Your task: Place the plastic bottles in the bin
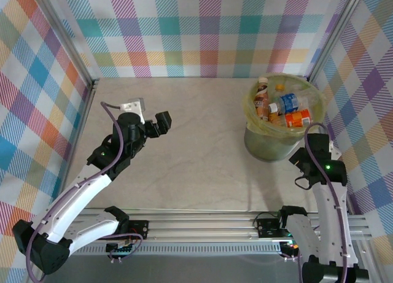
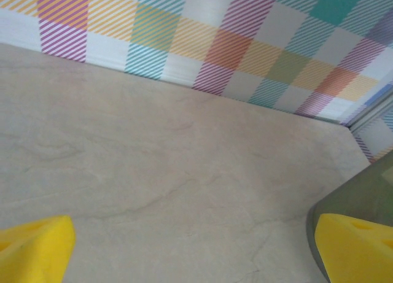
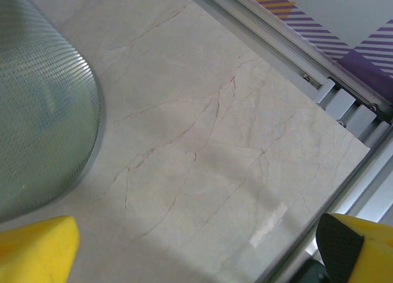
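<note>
1. Near edge: a slotted aluminium rail (image 1: 202,224) carries both arm bases at the front of the beige, marble-patterned table (image 1: 196,166).

2. Left side: the left gripper (image 1: 161,122) hangs over the left half of the table. In the left wrist view its yellow fingertips (image 2: 34,249) sit at opposite bottom corners, so the jaws are spread wide and hold nothing. A stretch of tabletop separates it from the bin, whose dark rim (image 2: 362,191) enters that view at the right edge.

3. Right side: the right gripper (image 3: 196,252) is well above the table, just beside the near-right wall of the round grey-green waste bin (image 1: 264,145). Its yellow fingertips (image 3: 37,249) are also spread wide and hold nothing. The bin's ribbed wall (image 3: 37,111) stands on one side and an aluminium frame profile (image 3: 344,99) at the foot of the plaid wall on the other.

4. Far right: the bin stands upright in the far-right corner, lined with a translucent yellow-green bag (image 1: 253,108). The small plastic bottles (image 1: 288,108) lie inside it, with orange, blue and brown labels visible.

5. Far boundary: multicoloured plaid panels (image 1: 196,31) enclose the back and both sides.
</note>
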